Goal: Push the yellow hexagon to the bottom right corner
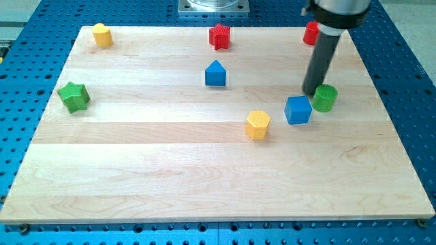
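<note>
No writing, label, brand, number or sign can be read anywhere in the camera view. The coloured blocks have plain faces, the wooden surface point(204, 184) shows only its grain, the dark rod is unmarked, and the blue perforated base point(27, 41) around the board carries only rows of holes.

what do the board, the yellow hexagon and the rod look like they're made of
Board: pale wood, it seems; long grain lines and plank seams show, with a smooth, low-sheen finish.
Yellow hexagon: even, opaque yellow with soft edges, probably painted wood or plastic; the picture leaves that open.
Rod: dark and matte, perhaps plastic or coated metal. My tip sits just behind the blue cube, beside the green cylinder.
</note>
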